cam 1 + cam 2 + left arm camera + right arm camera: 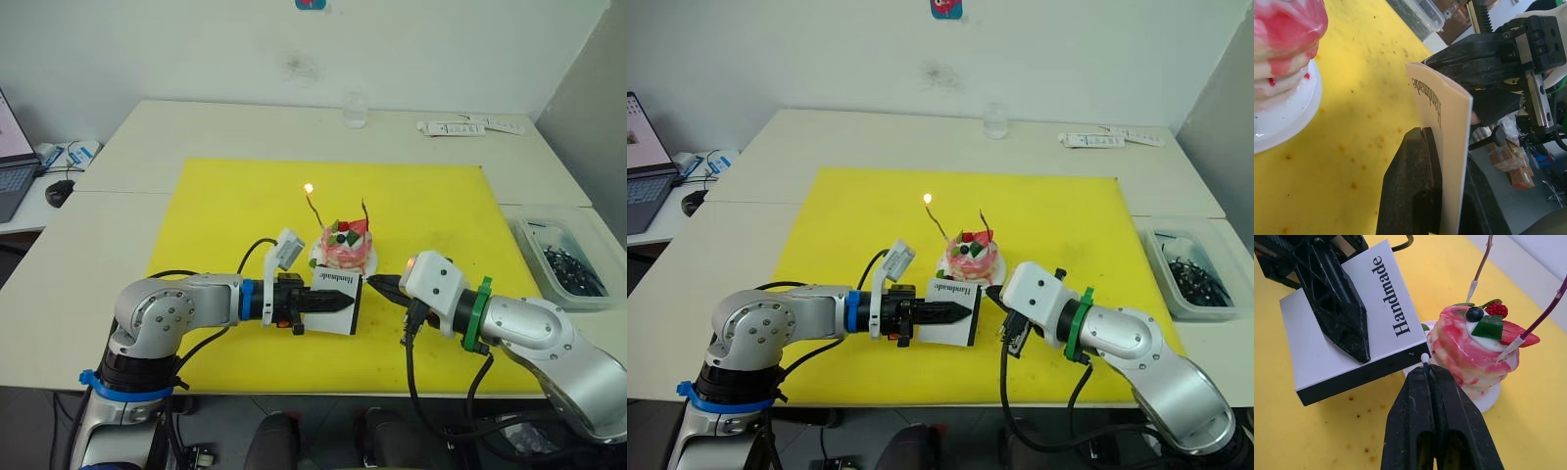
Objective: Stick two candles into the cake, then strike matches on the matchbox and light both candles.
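Both candles stand in cake (345, 249), left one (313, 203) lit; left claw (333, 301) grips matchbox (334, 290) w/ right claw (1426, 369) pinching a match (1424, 357) beside it; next: strike, light 2nd candle (366, 211).

Left gripper (333, 301) is being held at lower centre, fingers clamped. Right gripper (1426, 369) is being pointed leftward at lower right, fingers closed.

Head stereo pair looks down; both wrist views closely share the matchbox (1347, 318) and cake (1474, 350).
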